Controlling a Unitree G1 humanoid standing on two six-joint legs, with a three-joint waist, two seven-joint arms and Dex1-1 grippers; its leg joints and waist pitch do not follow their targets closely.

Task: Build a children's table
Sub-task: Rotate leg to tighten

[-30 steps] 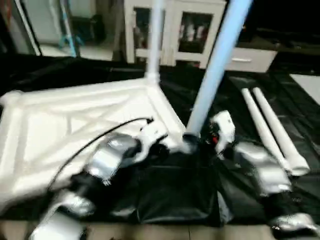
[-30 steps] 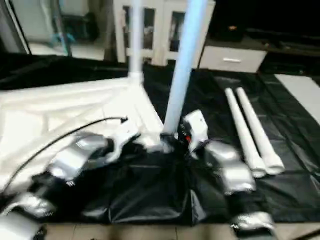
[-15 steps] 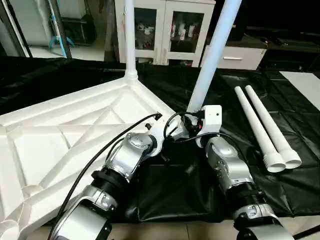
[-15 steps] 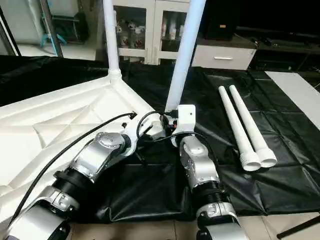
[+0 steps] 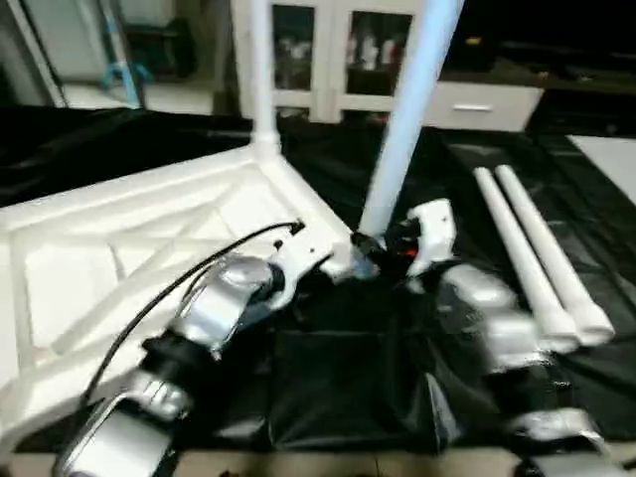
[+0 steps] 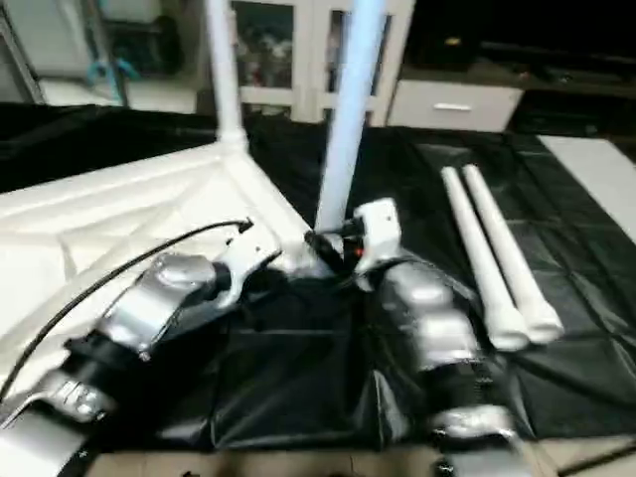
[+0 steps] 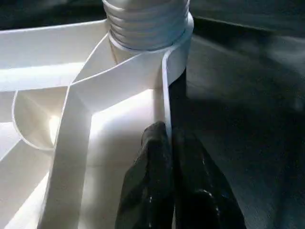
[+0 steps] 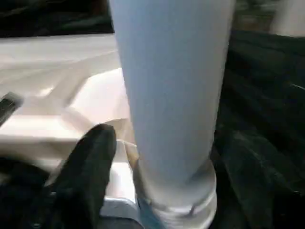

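While lying ribbed side up on black sheeting (image 5: 348, 378), table top (image 5: 119, 248) carries two upright legs; two loose legs (image 5: 542, 263) alongside.

Far corner socket holds first upright leg (image 5: 261, 70); near corner, between the two grippers, holds second upright leg (image 5: 402, 119), its threaded base (image 7: 145, 21) seated in the round socket; left gripper (image 7: 169, 143) closed, black fingers (image 7: 147, 191) pinched on the thin rim wall of the top just beside that socket; right gripper (image 5: 383, 253) at the base of the second leg, one black finger (image 8: 88, 167) beside the tube and apart from it, the other hidden, so grip cannot be told; loose pair lies side by side, touching, on the sheeting at the robot's right, well apart from the top; white cabinet (image 5: 328, 55) with glass doors stands behind.
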